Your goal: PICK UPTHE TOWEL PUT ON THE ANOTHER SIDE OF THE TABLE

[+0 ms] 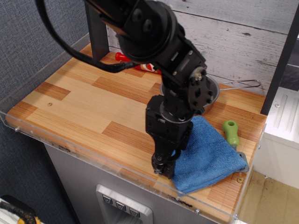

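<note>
Dragging looked like the step in hand: the gripper (pixel 163 166) pressed down at the towel's (pixel 205 156) left edge, near the front rim of the worktop (pixel 79 107), with the blue cloth spread out to the right and reaching almost to the near right corner. Whether the jaws were closed on the cloth could not be told (the arm's dark body hid the fingertips). Judging by where the towel lay, the carry seemed nearly over; the next move probably called for letting go and lifting clear without snagging a fold. A green-handled spatula (pixel 231 131) lay partly under the towel's right edge, and a steel pan (pixel 212 91) sat behind the arm. Farther back lay on its side a red bottle (pixel 140 65) against a grey plank wall (pixel 233 32).
</note>
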### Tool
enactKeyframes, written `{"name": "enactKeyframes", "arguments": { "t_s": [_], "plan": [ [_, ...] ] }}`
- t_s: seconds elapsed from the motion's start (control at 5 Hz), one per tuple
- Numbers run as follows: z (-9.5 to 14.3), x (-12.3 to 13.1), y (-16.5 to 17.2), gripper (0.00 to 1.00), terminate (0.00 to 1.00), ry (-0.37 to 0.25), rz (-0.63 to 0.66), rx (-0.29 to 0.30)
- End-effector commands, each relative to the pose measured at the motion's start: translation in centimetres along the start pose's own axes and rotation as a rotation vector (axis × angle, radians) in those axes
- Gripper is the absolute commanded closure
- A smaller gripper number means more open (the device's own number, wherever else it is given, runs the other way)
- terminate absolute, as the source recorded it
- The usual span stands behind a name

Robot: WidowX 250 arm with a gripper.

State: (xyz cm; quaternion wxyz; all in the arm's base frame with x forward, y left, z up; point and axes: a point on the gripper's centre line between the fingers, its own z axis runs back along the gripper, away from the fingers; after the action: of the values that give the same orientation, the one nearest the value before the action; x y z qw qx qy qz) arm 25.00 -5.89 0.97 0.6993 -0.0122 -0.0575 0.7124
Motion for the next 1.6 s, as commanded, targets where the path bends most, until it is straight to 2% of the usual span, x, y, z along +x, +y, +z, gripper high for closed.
{"name": "enactKeyframes", "arguments": {
  "t_s": [0.0, 0.2, 0.4, 1.0, 1.2, 1.4],
  "plan": [
    [1.1, 0.3, 0.1, 0.0, 0.0, 0.008, -0.008, -0.044],
    [1.4, 1.0, 0.0, 0.0, 0.0, 0.004, 0.0, -0.054],
    [2.6, 2.3, -0.4, 0.0, 0.0, -0.012, -0.011, -0.098],
    [9.4, 8.2, -1.7, 0.0, 0.0, -0.069, 0.046, -0.243],
    [11.8, 10.0, -1.5, 0.0, 0.0, -0.069, 0.05, -0.255],
    [12.9, 10.9, -1.1, 0.0, 0.0, -0.051, 0.067, -0.239]
  ]
}}
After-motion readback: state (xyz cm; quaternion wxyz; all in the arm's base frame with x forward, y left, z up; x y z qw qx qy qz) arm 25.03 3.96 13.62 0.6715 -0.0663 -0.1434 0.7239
